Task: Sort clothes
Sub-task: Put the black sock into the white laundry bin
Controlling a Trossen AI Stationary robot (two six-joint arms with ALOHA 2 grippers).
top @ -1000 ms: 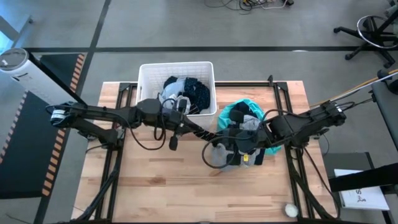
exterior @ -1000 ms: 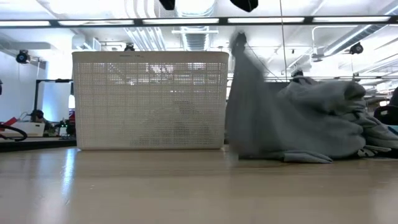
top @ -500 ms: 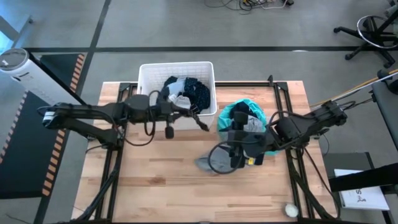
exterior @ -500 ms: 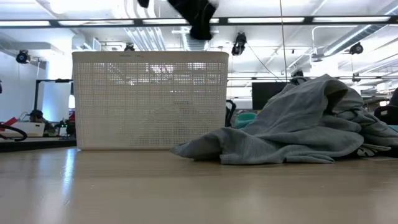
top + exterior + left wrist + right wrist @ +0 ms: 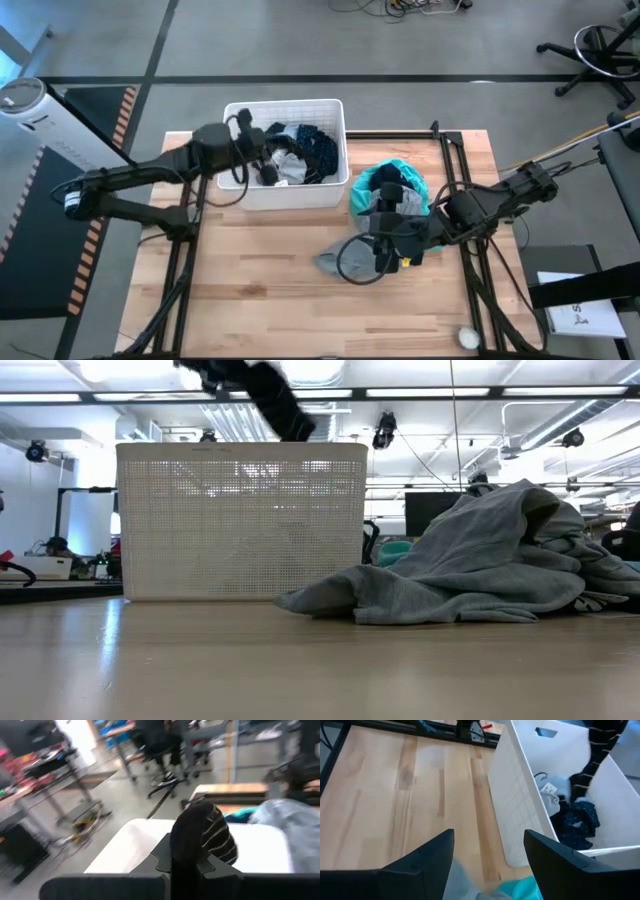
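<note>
My left gripper [image 5: 266, 168] is over the white bin [image 5: 335, 185] at the table's far side, shut on a black garment with thin white stripes [image 5: 202, 837]. It also shows above the bin in the low view [image 5: 283, 405]. The bin holds a dark navy dotted garment [image 5: 318, 148] and a grey one [image 5: 287, 163]. My right gripper [image 5: 487, 865] is open and empty above a grey garment [image 5: 335, 263] that lies spread on the table. Behind it is a pile with a teal garment [image 5: 383, 177]. My left gripper pinches the black striped garment between its two fingers [image 5: 161, 861], reaching in from the table's left. The garment bulges out past the fingers [image 5: 200, 827]. Its free end hangs down [image 5: 596, 751], lifted clear above the clothes in the bin.
Black metal frame rails [image 5: 440, 140] run along the table's sides. A small white ball [image 5: 467, 338] lies near the front right corner. Bare wood [image 5: 250, 290] lies in front of the bin. Office chairs stand on the floor beyond the table.
My left gripper has gone from the middle of the table toward the far left, over the bin, carrying the black striped garment clear of the pile. The grey garment's raised part has fallen and now lies spread on the table.
</note>
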